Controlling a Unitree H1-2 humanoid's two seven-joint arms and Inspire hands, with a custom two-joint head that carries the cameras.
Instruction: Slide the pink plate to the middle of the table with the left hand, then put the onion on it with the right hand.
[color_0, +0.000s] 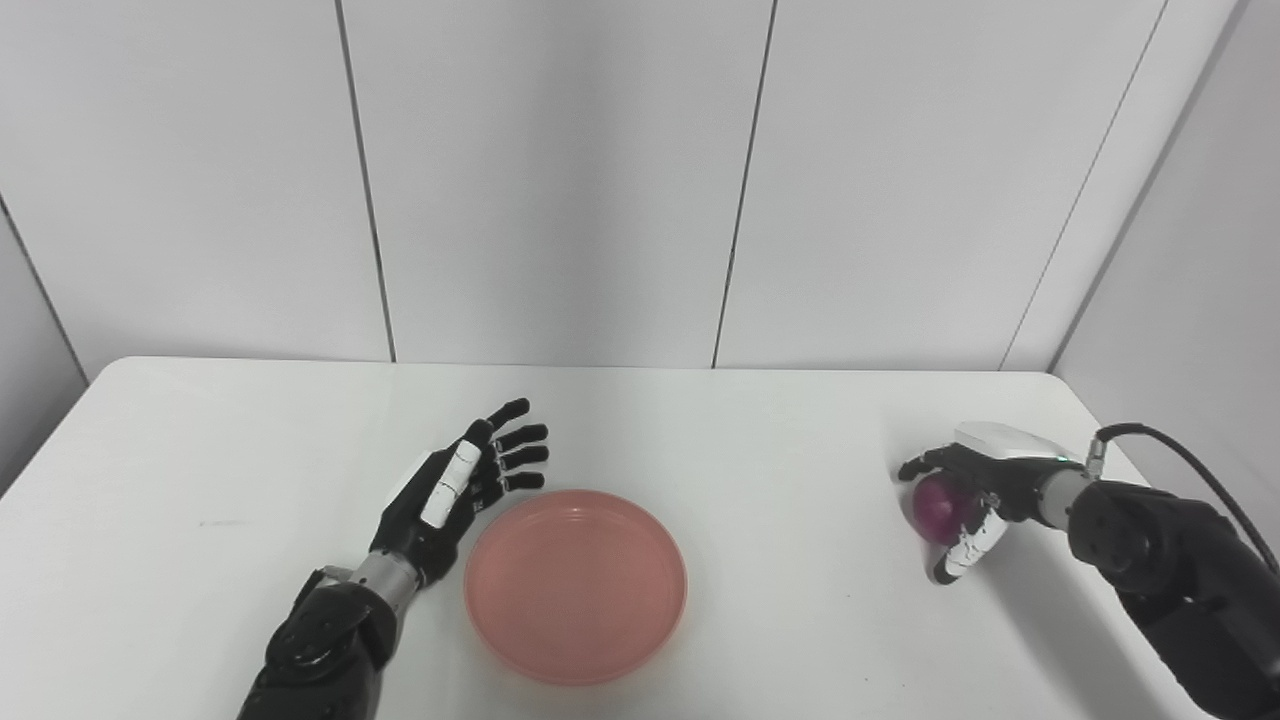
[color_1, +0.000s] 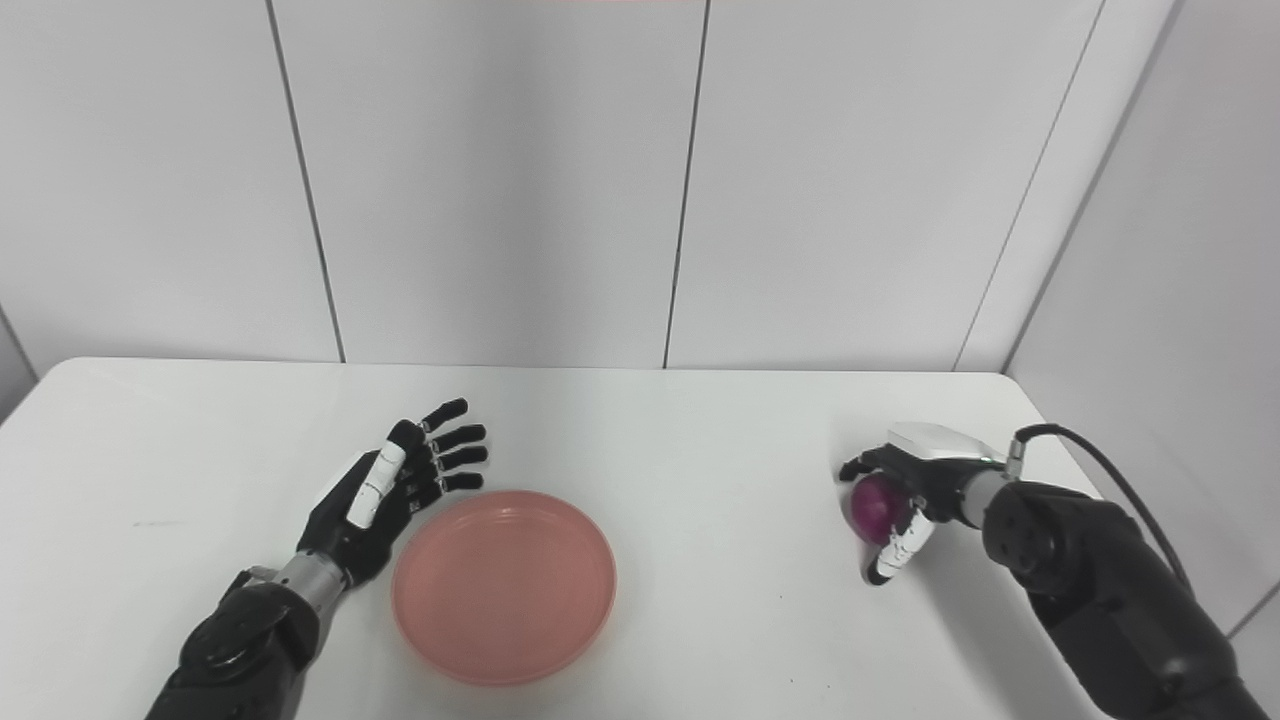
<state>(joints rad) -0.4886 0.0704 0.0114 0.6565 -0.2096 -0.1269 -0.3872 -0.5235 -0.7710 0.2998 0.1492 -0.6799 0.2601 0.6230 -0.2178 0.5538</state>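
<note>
The pink plate lies flat on the white table, a little left of the middle and near the front. My left hand rests beside the plate's upper left rim with its fingers spread, open and holding nothing. At the right side of the table my right hand is curled around the purple onion, fingers over the top and thumb below it. The onion sits at table level, its far side hidden by the hand.
The table's right edge runs close behind my right arm. White wall panels stand along the table's back edge. Bare tabletop lies between the plate and the onion.
</note>
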